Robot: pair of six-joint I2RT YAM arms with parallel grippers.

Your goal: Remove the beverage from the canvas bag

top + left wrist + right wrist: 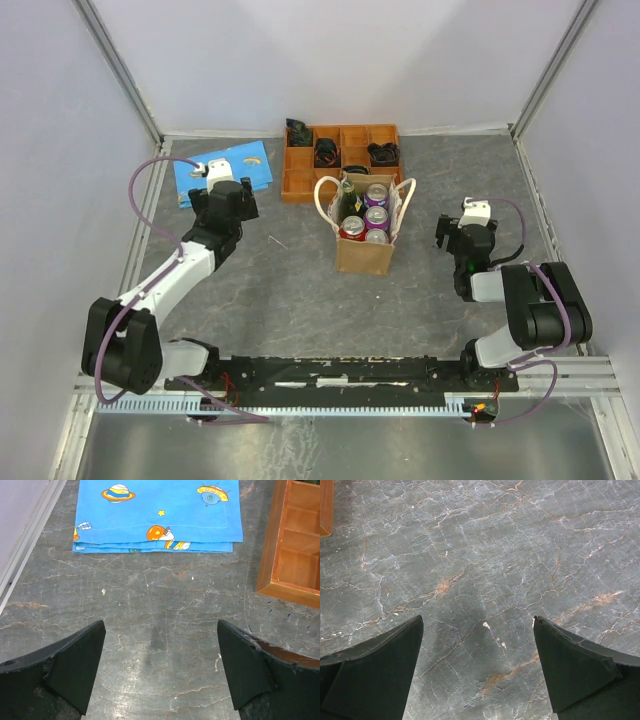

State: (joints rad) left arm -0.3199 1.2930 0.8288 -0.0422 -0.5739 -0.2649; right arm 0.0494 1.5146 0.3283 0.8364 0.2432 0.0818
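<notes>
The bag stands upright near the middle of the table, its mouth open and its two cream handles looping up at either side. Inside it are the drinks: a dark bottle in the far left corner, two purple-topped cans beside it on the right, a red can at the near left and a silver-topped can at the near right. All of them sit below the rim, and nothing grips them.

Just behind the bag lies an orange tray with several compartments, a few of which hold dark objects too small to identify. A folded blue cloth printed with planets and rockets lies flat to the left of the tray.

The left hand hovers over bare table well to the left of the bag, pointing toward the cloth. In its wrist view the fingers are spread wide apart with only the table between them, the cloth ahead and a corner of the tray at the right edge.

The right hand sits to the right of the bag, apart from it. Its fingers are likewise spread wide over the marbled grey table, holding nothing, with a sliver of the tray at the top left.
</notes>
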